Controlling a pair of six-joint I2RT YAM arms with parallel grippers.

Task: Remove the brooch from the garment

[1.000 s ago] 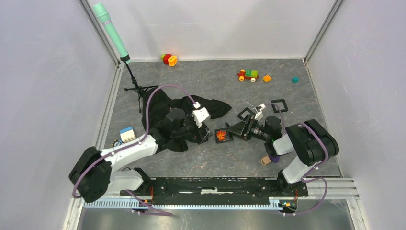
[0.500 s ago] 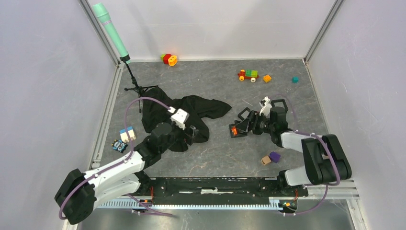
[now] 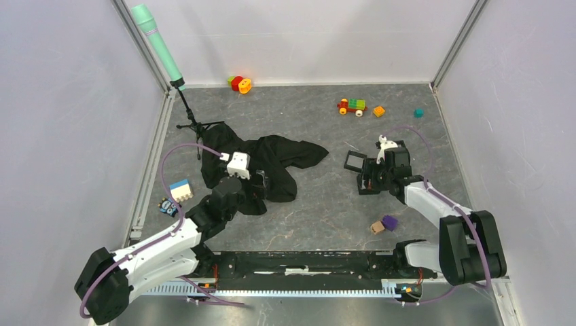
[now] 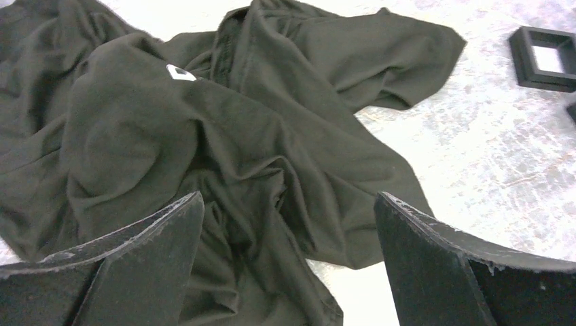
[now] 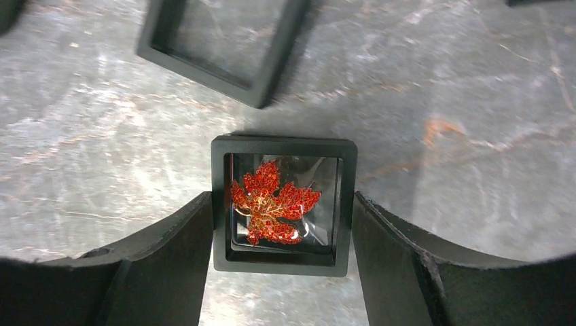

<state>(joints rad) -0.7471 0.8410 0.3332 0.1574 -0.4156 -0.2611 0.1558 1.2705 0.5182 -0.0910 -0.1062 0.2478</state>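
Red-orange leaf brooch [image 5: 274, 202] sits in its black case [image 5: 284, 144], clamped by the right pincer [image 5: 282, 207], now carried well clear of the garment [image 4: 204, 136]. The left pincer [image 4: 289, 204] has backed off, gaping and empty. Removal looks done.

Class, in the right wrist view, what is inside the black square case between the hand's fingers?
A red-orange, leaf-shaped brooch sits inside the black square case. Its underside and the case floor beneath it are covered.

Top view high, looking down — whole table [image 3: 319, 204]. Wrist views close; both catch empty black frame [image 4: 536, 80].
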